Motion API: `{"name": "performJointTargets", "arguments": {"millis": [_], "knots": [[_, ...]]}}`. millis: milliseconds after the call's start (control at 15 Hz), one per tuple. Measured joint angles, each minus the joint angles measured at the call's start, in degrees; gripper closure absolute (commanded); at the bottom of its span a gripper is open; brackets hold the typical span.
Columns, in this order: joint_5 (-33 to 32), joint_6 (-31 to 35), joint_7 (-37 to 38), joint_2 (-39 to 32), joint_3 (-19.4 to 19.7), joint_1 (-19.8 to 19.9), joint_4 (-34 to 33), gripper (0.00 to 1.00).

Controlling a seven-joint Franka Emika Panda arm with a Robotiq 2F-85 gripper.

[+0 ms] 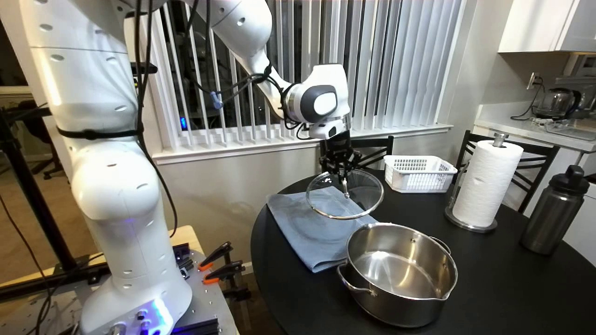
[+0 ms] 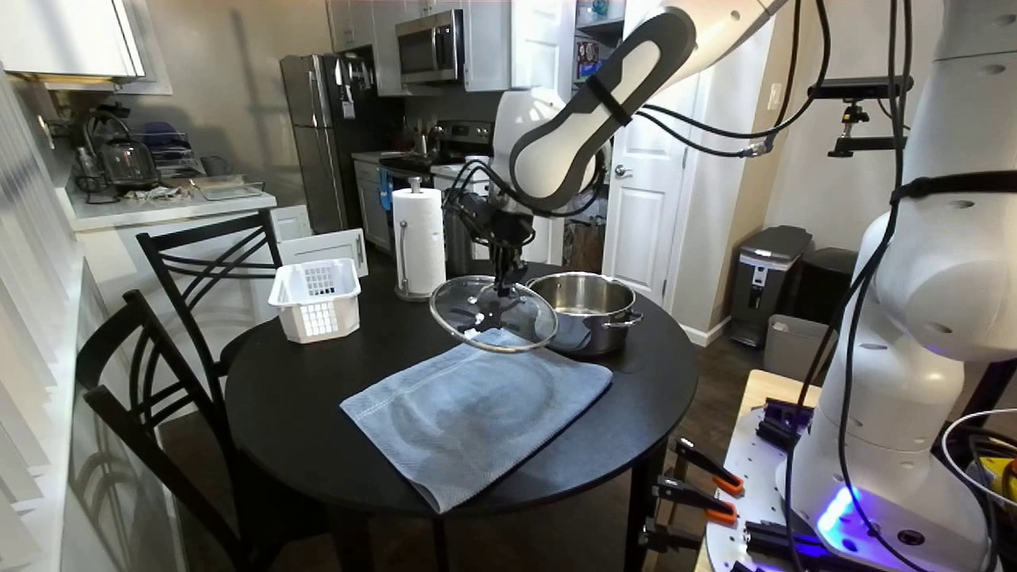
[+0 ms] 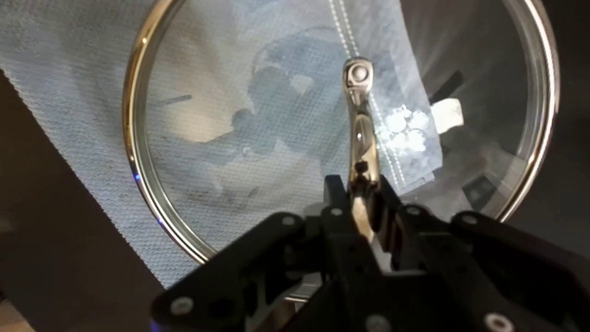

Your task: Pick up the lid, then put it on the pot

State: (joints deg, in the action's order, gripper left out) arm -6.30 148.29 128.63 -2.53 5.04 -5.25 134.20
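Note:
The lid, a round see-through glass disc with a metal rim, shows in both exterior views (image 1: pixel 365 195) (image 2: pixel 469 322). It hangs tilted above the blue cloth on the table. My gripper (image 1: pixel 343 177) (image 2: pixel 504 286) is shut on the lid's arched metal handle. In the wrist view the fingers (image 3: pixel 362 196) press both sides of the handle (image 3: pixel 362 129) near one end, and the glass spreads out below. The pot, shiny steel with side handles, stands open and upright on the table (image 1: pixel 396 304) (image 2: pixel 584 334). The lid is beside the pot and higher, not over its opening.
The blue cloth (image 1: pixel 302 228) (image 2: pixel 477 429) lies folded on the round black table (image 1: pixel 503 284). A white basket (image 1: pixel 419 179) (image 2: pixel 322 314), a paper towel roll (image 1: pixel 486 184) (image 2: pixel 419 238) and a steel bottle (image 1: pixel 551 216) stand on it. Chairs (image 2: pixel 135 381) stand around it.

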Motion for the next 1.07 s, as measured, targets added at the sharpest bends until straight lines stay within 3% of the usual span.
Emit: {"name": "performJointTargets", "arguments": {"millis": [533, 800, 1067], "knots": [[-0.12, -1.05, 7.35, -2.64, 5.88, 10.60, -7.54, 0.95], [0.37, -6.44, 16.12, -8.94, 8.23, 11.41, -13.12, 0.95], [4.98, -12.31, 18.09, -13.98, 8.30, 11.44, -17.40, 0.95]]}}
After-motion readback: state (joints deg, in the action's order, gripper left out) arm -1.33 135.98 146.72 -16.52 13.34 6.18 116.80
